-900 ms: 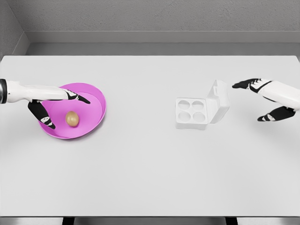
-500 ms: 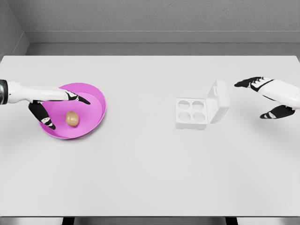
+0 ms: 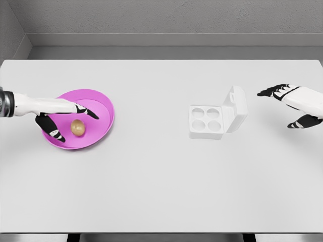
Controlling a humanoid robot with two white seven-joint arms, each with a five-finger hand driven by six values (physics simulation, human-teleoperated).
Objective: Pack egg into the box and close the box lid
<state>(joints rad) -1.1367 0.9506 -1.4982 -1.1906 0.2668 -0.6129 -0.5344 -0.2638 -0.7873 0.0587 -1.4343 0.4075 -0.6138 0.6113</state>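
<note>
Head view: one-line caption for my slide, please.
Left hand open over the egg in the pink bowl; box open, right hand beside it.

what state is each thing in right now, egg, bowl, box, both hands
egg: lying in the pink bowl, not grasped
pink bowl: upright on the table, holds only the egg
box: lid open, tilted up on the right side; all four cups empty
left hand: open, fingers spread over the bowl around the egg
right hand: open, holds nothing, to the right of the box
</note>
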